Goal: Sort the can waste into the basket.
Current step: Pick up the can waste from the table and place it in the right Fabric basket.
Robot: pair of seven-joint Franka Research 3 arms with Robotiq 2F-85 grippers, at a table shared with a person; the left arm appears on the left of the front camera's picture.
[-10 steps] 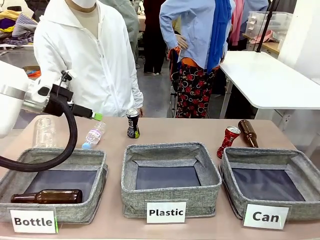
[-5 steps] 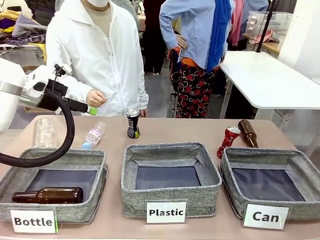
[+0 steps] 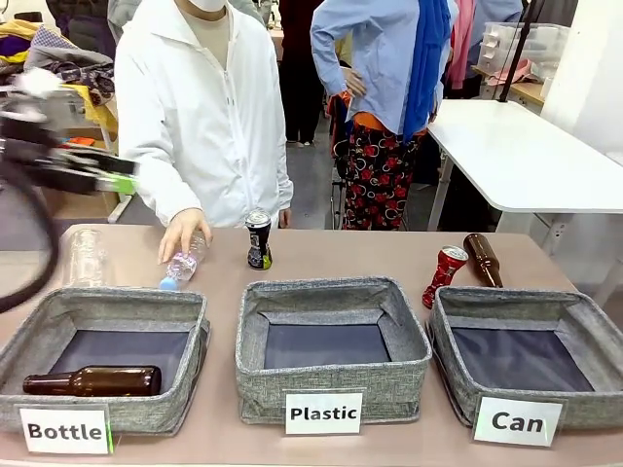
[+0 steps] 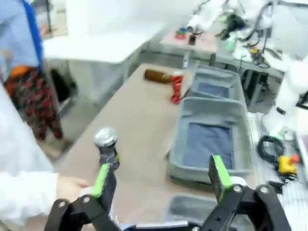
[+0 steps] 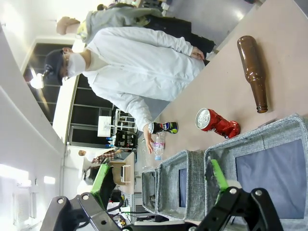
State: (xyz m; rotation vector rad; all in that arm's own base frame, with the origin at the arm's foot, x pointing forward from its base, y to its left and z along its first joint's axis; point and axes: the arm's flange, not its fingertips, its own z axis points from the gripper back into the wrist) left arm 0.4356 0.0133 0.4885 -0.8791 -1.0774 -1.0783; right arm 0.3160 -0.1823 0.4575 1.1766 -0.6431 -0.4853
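Note:
The black can (image 3: 258,239) stands upright at the table's far middle. A dented red can (image 3: 444,275) leans just behind the far left corner of the "Can" basket (image 3: 584,336), whose dark floor is bare. My left gripper (image 3: 119,183) is blurred, high at the far left and away from both cans. In the left wrist view this gripper (image 4: 160,175) is open and holds nothing, with the black can (image 4: 107,144) and red can (image 4: 177,86) beyond it. My right gripper (image 5: 160,178) is open out of the front view, looking at the red can (image 5: 216,122).
A person's hand (image 3: 180,233) rests on a clear plastic bottle (image 3: 181,265). A clear jar (image 3: 86,256) stands far left. One brown bottle (image 3: 483,259) lies beside the red can, another (image 3: 92,380) in the "Bottle" basket (image 3: 58,311). The "Plastic" basket (image 3: 331,292) sits in the middle.
My left arm has swung back to the left and shows blurred. The person's hand has come down onto the clear plastic bottle. Both cans stay put.

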